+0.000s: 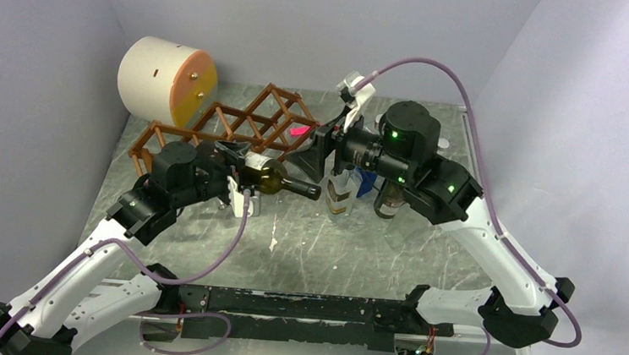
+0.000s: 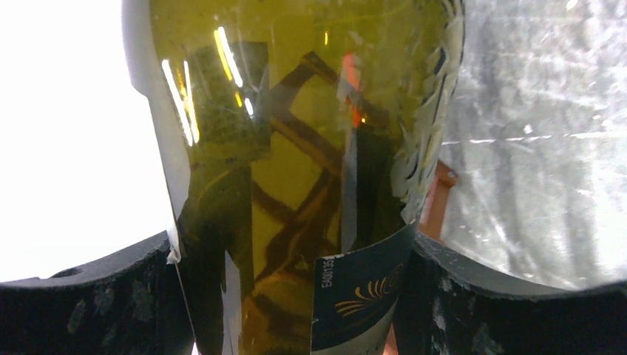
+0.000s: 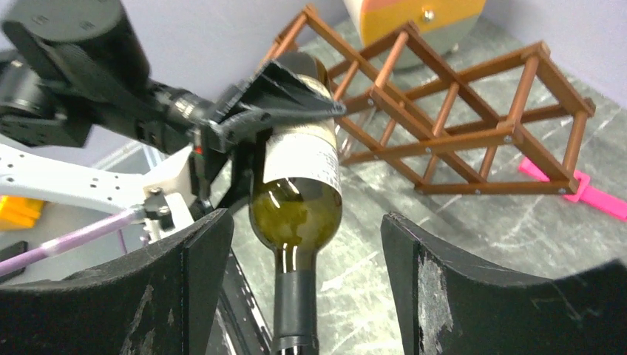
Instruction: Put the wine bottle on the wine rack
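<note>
Your left gripper (image 1: 240, 170) has its jaws clamped around the body of the green glass wine bottle (image 1: 274, 177), which it holds on its side above the counter (image 1: 356, 257), just in front of the wine rack (image 1: 252, 123). The bottle's neck points away from the rack's left end. Your right gripper (image 3: 304, 244) has its jaws spread wide, held above the neck and touching nothing. The main risk I judge is slippage: one grip on smooth glass carries the whole bottle, so the neck could sag or the bottle could twist free as you swing it. The bottle also seems to lie along the rack's front rather than aimed into a diamond cell. If the base meets a bar, the light wooden frame could skid back toward the cream-and-orange drum (image 1: 166, 81) behind the rack. Pulling the right arm away carelessly could clip the neck. It could also topple the standing bottles (image 1: 340, 192) to the right of the rack, beneath that arm. A pink piece (image 3: 584, 194) lies at the rack's right foot. As for writing, a dark label edge in the left wrist view shows a gold flourish and a small code that seems to begin "EA". The white label's print is too small to read, and no brand is legible.
</note>
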`<state>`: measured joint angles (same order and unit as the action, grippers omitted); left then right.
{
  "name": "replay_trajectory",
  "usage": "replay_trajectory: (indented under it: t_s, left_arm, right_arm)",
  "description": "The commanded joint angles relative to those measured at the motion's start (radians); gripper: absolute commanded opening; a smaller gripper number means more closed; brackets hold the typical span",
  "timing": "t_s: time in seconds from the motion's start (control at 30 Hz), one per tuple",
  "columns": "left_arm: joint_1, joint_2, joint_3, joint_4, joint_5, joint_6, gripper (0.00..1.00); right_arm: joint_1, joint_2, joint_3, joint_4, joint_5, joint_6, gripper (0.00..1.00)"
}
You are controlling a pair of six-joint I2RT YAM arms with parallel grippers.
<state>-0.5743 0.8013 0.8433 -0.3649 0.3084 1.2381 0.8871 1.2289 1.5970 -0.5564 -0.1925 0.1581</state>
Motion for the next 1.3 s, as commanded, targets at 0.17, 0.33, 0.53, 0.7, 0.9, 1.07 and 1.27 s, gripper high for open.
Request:
replay_trajectory:
  t_s: [0.17,0.33,0.53,0.7,0.9,1.07,1.27]
  left_arm:
    - [-0.005,0.003,0.027,0.182,-0.039,0.199,0.07]
    - [-0.005,-0.003,0.004,0.206,-0.02,0.216,0.07]
    - [-0.005,0.009,0.006,0.196,-0.015,0.238,0.07]
    - [-0.005,0.007,0.001,0.212,-0.012,0.244,0.07]
    - [-0.005,0.02,0.005,0.194,-0.029,0.239,0.07]
    - [-0.005,0.028,0.004,0.196,-0.022,0.23,0.07]
    - [-0.005,0.022,0.004,0.204,-0.024,0.221,0.07]
  right_arm:
    - [0.001,0.062,-0.043,-0.163,-0.079,-0.107,0.77]
    - [0.0,0.072,-0.097,-0.18,-0.089,-0.118,0.77]
    - [0.001,0.108,-0.096,-0.17,-0.11,-0.125,0.75]
    - [0.014,0.179,-0.069,-0.16,-0.115,-0.13,0.72]
    - [0.031,0.202,-0.081,-0.137,-0.105,-0.113,0.63]
    - [0.038,0.211,-0.075,-0.143,-0.09,-0.111,0.46]
    - [0.038,0.23,-0.066,-0.151,-0.066,-0.103,0.4]
